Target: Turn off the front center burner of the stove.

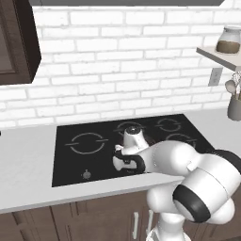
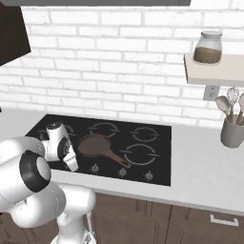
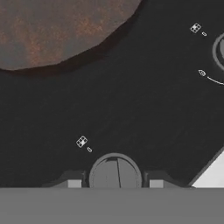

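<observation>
The stove [image 2: 157,143] is smooth black glass with thin grey marks. Its knob [image 3: 115,173] looks like dull grey metal. The pan [image 2: 93,144] is mottled, matt brown. White brick wall [image 1: 122,66], pale matt counter [image 2: 205,167], dark wood cabinets [image 1: 70,219].

Small brown frying pan [image 2: 94,144] with handle toward the front right, white brick wall [image 2: 119,57], grey counter [image 2: 200,162], shelf [image 2: 214,71] bearing a glass jar [image 2: 208,47], and grey utensil crock [image 2: 232,131] beneath.
</observation>
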You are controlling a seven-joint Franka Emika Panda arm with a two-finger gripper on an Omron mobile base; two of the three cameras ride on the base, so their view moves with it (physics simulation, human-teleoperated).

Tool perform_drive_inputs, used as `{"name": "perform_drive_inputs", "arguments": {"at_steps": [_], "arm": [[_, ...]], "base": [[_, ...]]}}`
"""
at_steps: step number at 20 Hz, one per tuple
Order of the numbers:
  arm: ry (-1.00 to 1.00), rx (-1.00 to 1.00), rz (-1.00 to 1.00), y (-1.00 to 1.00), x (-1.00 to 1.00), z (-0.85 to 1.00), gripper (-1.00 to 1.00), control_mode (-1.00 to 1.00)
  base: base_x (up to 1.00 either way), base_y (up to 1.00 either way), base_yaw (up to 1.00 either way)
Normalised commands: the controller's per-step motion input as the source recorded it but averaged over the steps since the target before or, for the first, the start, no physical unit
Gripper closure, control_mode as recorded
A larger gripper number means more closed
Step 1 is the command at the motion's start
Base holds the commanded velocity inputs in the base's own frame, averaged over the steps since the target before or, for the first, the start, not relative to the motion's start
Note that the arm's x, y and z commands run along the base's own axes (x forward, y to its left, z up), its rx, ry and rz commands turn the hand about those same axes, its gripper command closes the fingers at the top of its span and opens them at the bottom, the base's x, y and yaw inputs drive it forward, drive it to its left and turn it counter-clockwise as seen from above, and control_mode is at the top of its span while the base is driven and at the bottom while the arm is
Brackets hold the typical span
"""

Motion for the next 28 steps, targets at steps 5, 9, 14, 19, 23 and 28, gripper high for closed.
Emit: {"name": "perform_drive_inputs", "arguments": {"at_steps": [5, 9, 14, 19, 23, 28], "arm": [[0.0, 0.0, -0.7, 0.63, -0.24, -0.07, 1.0, -1.0], [0.0, 0.0, -0.83, 0.5, -0.44, -0.17, 1.0, -1.0], [0.0, 0.0, -0.86, 0.44, -0.41, -0.17, 1.0, -1.0], [0.0, 0.0, -0.91, 0.36, -0.24, -0.22, 1.0, -1.0], [0.0, 0.01, -0.94, 0.26, -0.23, -0.14, 1.0, -1.0], [0.0, 0.04, -0.96, 0.08, -0.34, -0.1, 1.0, -1.0]], "base": [[0.0, 0.0, 0.0], [0.0, 0.0, 0.0], [0.0, 0.0, 0.0], [0.0, 0.0, 0.0], [0.0, 0.0, 0.0], [0.0, 0.0, 0.0]]}}
